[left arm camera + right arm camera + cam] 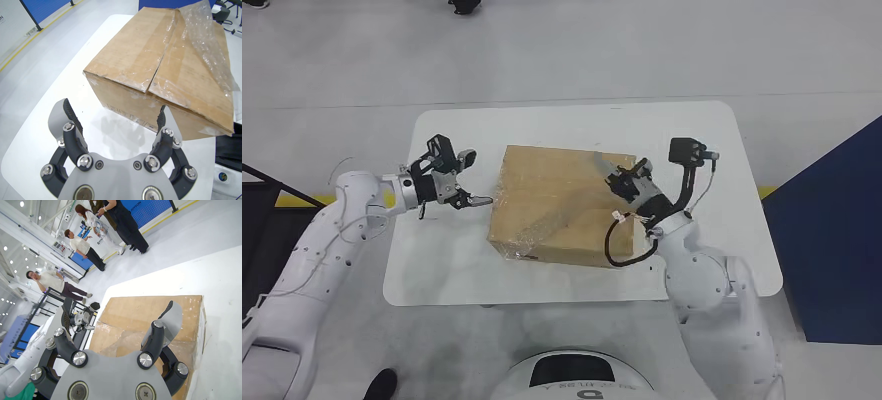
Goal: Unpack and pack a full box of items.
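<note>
Jaws open: L gripper [114, 106], R gripper [117, 306]; box [552, 205] flat, long axis L-R.

The left arm [342, 220] comes in from 8 o'clock, its wrist pointing toward 3 o'clock. The left gripper [114, 106] has its jaws spread wide. The right arm [692, 262] rises from 5 o'clock, elbow bent, reaching toward 10 o'clock. The right gripper [117, 308] is also spread wide.
</note>
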Controlling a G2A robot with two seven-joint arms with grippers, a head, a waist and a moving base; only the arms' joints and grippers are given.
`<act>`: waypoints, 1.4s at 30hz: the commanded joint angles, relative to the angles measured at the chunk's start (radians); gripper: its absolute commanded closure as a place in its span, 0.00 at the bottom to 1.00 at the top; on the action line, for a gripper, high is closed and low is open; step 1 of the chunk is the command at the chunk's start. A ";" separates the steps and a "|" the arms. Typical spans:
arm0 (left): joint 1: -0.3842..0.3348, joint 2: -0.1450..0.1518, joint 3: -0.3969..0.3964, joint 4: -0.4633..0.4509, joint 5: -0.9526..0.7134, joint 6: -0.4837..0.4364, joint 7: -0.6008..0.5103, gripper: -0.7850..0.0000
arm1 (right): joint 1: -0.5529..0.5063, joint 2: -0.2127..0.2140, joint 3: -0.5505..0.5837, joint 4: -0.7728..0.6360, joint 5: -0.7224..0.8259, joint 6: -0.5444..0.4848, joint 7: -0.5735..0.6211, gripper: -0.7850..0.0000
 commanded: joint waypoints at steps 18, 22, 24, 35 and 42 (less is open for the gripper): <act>-0.049 -0.037 0.055 0.041 -0.058 0.005 -0.121 0.00 | 0.016 0.031 0.241 0.193 0.446 -0.009 0.269 0.00; -0.043 -0.038 0.051 0.038 -0.056 0.006 -0.122 0.00 | 0.007 0.034 0.251 0.184 0.495 -0.046 0.273 0.00; -0.039 -0.038 0.049 0.037 -0.051 0.008 -0.121 0.00 | 0.001 0.036 0.254 0.180 0.513 -0.056 0.277 0.00; -0.022 -0.038 0.032 0.037 -0.039 0.005 -0.102 0.00 | 0.042 0.048 0.198 0.219 0.551 -0.016 0.356 0.00; -0.016 -0.040 0.028 0.031 -0.029 0.001 -0.096 0.00 | 0.067 0.053 0.161 0.232 0.556 0.002 0.345 0.00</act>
